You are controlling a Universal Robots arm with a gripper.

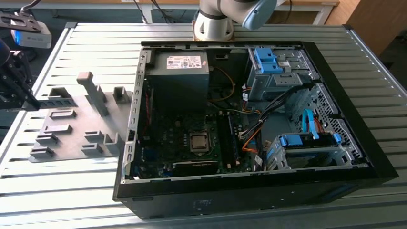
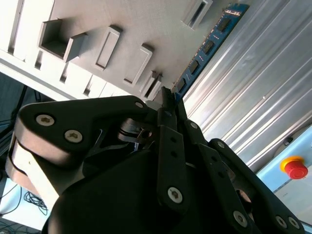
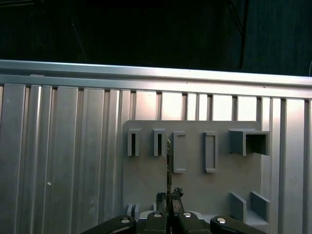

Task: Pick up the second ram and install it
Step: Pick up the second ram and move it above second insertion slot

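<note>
Second ram [image 2: 208,46], second wrist view: blue board with dark chips, pinched at one end by the hand [image 2: 169,100], whose fingers are closed on it. The rest of the stick runs out free past the fingertips. Grey fixture plate [image 2: 136,19] on one side of it, slatted table [image 2: 253,83] on the other. Cannot tell whether the stick's lower edge is clear of the plate. Red push button [image 2: 295,168] sits well apart.

First wrist view: stick seen edge-on, a thin line [image 3: 168,165] running out from the closed fingers. It lies between two raised slot blocks [image 3: 158,142] [image 3: 179,152], near both, so there is little room sideways. Past the plate, bare table slats run to the table's far rim, with darkness beyond.

Exterior view: hand is at the exterior view's left edge, by the end of the fixture plate [image 1: 70,126] farthest from the open computer case [image 1: 267,191].

Judgement: grasp made, install not yet done, since the stick is well apart from the motherboard [image 1: 184,143]. Memory slots are too dark to read.

Room: the plate's tall posts [image 1: 86,83] and the case wall stand between hand and board. Inside, the power supply [image 1: 178,71], cables [image 1: 254,129] and drive cage [image 1: 311,152] crowd the board
</note>
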